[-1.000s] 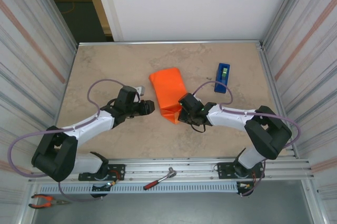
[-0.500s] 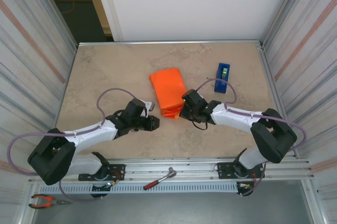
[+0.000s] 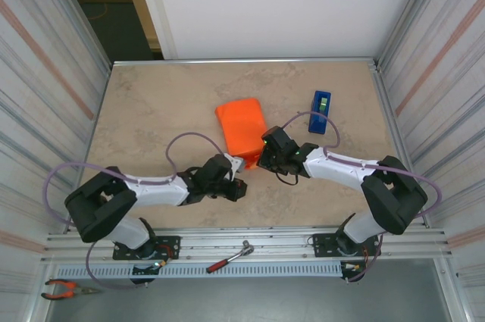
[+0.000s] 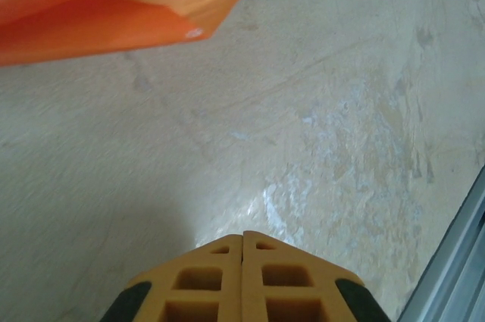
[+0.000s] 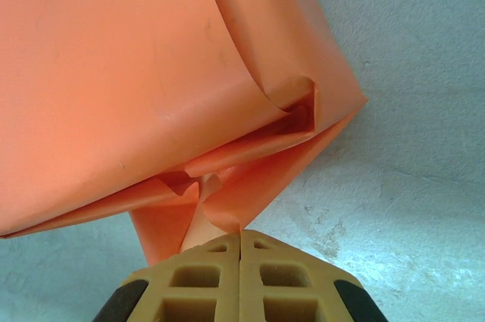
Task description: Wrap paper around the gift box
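So the orange paper (image 3: 242, 131) is folded over into a puffy bundle around the middle of the table (image 3: 151, 110), with its long side running away from the arms. The right gripper (image 5: 241, 236) is at the bundle's near right corner, jaws pinched tight on a loose flap of paper there. The left gripper (image 4: 242, 237) sits low over bare table just by the bundle's near end. Its jaws are pressed together with nothing in them, and the paper's corner is a bit ahead, not touching. A blue tape dispenser (image 3: 320, 112) sits off to the right, apart from the paper.
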